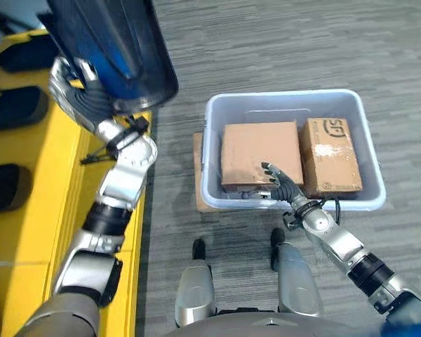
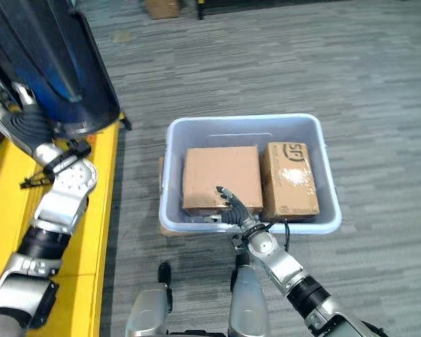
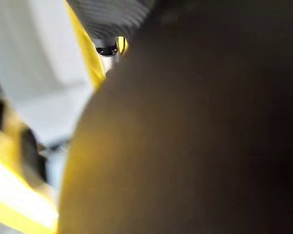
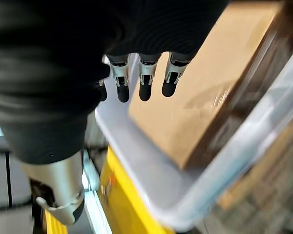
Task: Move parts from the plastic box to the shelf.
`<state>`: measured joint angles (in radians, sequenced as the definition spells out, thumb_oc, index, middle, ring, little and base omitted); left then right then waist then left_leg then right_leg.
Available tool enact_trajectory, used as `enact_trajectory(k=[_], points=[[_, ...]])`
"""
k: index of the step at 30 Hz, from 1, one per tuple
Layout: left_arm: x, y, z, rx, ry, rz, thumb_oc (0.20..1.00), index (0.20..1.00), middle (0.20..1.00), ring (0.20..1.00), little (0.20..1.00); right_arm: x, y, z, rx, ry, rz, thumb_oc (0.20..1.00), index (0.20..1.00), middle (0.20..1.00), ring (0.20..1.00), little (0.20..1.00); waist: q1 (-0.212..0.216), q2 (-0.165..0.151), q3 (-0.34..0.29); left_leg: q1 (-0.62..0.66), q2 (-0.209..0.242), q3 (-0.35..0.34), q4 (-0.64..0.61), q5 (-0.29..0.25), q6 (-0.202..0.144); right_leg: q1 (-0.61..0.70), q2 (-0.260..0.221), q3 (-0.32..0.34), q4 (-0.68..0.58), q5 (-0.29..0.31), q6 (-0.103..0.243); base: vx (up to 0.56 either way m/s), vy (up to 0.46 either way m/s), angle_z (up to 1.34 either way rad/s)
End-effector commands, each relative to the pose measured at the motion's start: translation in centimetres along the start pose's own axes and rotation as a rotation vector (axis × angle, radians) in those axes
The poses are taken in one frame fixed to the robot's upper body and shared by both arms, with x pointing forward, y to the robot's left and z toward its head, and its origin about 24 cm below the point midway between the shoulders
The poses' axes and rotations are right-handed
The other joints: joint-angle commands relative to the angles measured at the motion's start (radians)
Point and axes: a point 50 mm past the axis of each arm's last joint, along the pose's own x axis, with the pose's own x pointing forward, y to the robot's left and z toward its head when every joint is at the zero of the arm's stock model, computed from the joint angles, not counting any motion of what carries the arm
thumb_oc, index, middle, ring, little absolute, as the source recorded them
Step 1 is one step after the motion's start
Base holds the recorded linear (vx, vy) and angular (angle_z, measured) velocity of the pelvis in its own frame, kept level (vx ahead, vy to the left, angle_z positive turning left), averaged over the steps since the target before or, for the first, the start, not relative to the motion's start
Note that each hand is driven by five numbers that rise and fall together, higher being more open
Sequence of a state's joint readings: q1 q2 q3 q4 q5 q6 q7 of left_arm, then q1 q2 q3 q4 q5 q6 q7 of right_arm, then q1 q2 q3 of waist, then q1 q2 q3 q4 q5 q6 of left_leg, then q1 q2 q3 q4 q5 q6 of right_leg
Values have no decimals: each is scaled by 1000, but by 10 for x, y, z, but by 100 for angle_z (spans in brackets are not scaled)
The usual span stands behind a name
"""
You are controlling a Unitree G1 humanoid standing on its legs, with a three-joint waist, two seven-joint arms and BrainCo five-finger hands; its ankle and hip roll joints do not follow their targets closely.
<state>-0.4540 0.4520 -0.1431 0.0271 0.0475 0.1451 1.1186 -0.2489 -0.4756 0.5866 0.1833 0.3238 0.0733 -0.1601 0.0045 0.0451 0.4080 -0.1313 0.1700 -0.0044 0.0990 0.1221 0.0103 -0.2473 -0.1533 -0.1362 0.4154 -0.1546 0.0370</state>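
A pale plastic box stands on the floor in front of me and holds two brown cardboard boxes. The larger one lies on the left and a smaller taped one on the right. My right hand reaches over the box's near rim. It is open, with straight fingers at the near edge of the larger cardboard box. My left hand is raised at the far left, over the yellow shelf, and gripping a big dark blue object by its edge.
A flat brown board lies under the plastic box and sticks out on its left. Dark rounded shapes sit on the yellow shelf. Grey carpeted floor surrounds the box.
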Motion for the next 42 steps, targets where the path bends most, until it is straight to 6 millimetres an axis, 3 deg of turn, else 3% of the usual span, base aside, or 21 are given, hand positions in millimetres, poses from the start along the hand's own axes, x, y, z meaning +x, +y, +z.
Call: enact_trajectory(k=[1,3,4,5,10,12,13,14,18,21,24,27,28,29,30,33,38,41,42], points=[[22,17,23,-21,-243,23,200,200,200,200,200,-3,12,28,133,-150,22,1000,1000,1000,1000,1000,-7,-72,-36,-45,42,138,168,-142,-107,166,55,-90,-114,-79,-32,-143,51,203],[10,19,14,-3,-241,-23,200,200,200,200,200,-7,10,29,154,-166,24,1000,1000,1000,1000,1000,1,-75,-45,-40,-23,151,243,-220,-83,189,40,-108,-163,-47,-16,-219,134,95],[-3,21,7,5,-237,-72,200,200,200,200,200,-11,9,32,170,-182,29,1000,1000,1000,1000,1000,11,-78,-51,-34,-73,172,275,-237,-59,200,29,-132,-205,6,-4,-308,197,76],[-10,25,4,9,-249,-99,200,200,200,200,200,-14,8,33,181,-187,25,1000,1000,1000,1000,1000,19,-80,-58,-22,-94,166,263,-260,-48,207,24,-141,-219,20,9,-289,229,74],[-37,39,-15,119,-266,-271,200,200,200,200,200,-20,16,21,245,-153,39,1000,1000,1000,1000,1000,72,-67,-114,70,-131,94,68,-214,-41,256,-6,-153,-301,90,65,-118,340,57],[-46,44,-19,164,-281,-358,200,200,200,200,200,-21,21,20,276,-161,55,1000,1000,1000,1000,1000,102,-72,-146,94,-143,79,21,-205,-35,276,-31,-177,-340,125,95,-158,322,30],[-50,50,-23,197,-306,-409,200,200,200,200,200,-21,25,22,289,-177,75,1000,1000,1000,1000,1000,129,-78,-167,114,-152,75,-19,-199,-29,284,-58,-200,-369,162,127,-120,201,36],[-50,50,-23,198,-306,-409,200,200,200,200,200,-21,25,22,290,-177,75,1000,1000,1000,1000,1000,129,-78,-167,115,-152,75,-21,-198,-29,285,-58,-200,-370,163,127,-162,202,34],[-57,56,-30,239,-309,-556,200,200,200,200,200,-17,34,29,306,-218,100,1000,1000,1000,1000,1000,183,-86,-192,139,-160,76,-82,-194,-16,305,-133,-251,-443,271,172,-150,144,5],[-64,52,-38,260,-305,-656,200,200,200,200,200,-16,30,30,336,-228,45,1000,1000,1000,1000,1000,174,-85,-215,141,-170,23,-118,-181,-5,288,-126,-167,-468,306,183,-99,124,37],[-73,43,-43,268,-318,-736,200,200,200,200,200,-16,20,30,370,-233,-39,1000,1000,1000,1000,1000,147,-84,-234,134,-181,-56,-156,-154,7,259,-86,-31,-459,307,181,-5,107,103],[-87,34,-43,260,-379,-830,200,200,200,200,200,-21,10,29,404,-231,-132,1000,1000,1000,1000,1000,106,-93,-234,130,-207,-151,-181,-141,26,227,14,129,-391,277,173,85,54,149],[-87,34,-43,260,-379,-830,200,200,200,200,200,-21,10,29,404,-231,-132,1000,1000,1000,1000,1000,106,-93,-234,130,-207,-151,-181,-141,26,227,14,129,-391,277,173,101,111,182],[-94,33,-43,253,-377,-856,200,200,200,200,200,-25,4,27,417,-222,-173,1000,1000,1000,1000,1000,82,-104,-227,131,-229,-200,-185,-133,34,234,102,188,-343,214,146,72,124,161],[-97,36,-43,254,-382,-858,200,200,200,200,200,-27,2,28,417,-221,-186,1000,1000,1000,1000,1000,80,-110,-221,130,-247,-224,-186,-121,34,232,154,191,-320,187,118,102,127,212],[-102,44,-41,246,-406,-884,200,200,200,200,200,-29,-6,29,443,-228,-221,1000,1000,1000,1000,1000,96,-119,-212,136,-278,-242,-185,-111,38,265,215,196,-342,138,71,15,-40,130],[-101,53,-44,282,-415,-891,200,200,200,200,200,-27,-8,35,452,-266,-250,1000,1000,1000,1000,1000,138,-120,-203,154,-287,-253,-186,-120,34,307,193,143,-412,153,61,12,-159,60],[-100,59,-45,302,-405,-879,200,200,200,200,200,-27,-6,36,442,-270,-247,1000,1000,1000,1000,1000,141,-100,-205,174,-276,-233,-186,-131,27,335,176,109,-447,155,63,11,-98,49],[-99,58,-47,308,-390,-874,200,200,200,200,200,-29,-7,34,431,-264,-246,1000,1000,1000,1000,1000,122,-89,-205,182,-269,-193,-182,-138,28,339,168,89,-445,152,64,32,-16,46]])
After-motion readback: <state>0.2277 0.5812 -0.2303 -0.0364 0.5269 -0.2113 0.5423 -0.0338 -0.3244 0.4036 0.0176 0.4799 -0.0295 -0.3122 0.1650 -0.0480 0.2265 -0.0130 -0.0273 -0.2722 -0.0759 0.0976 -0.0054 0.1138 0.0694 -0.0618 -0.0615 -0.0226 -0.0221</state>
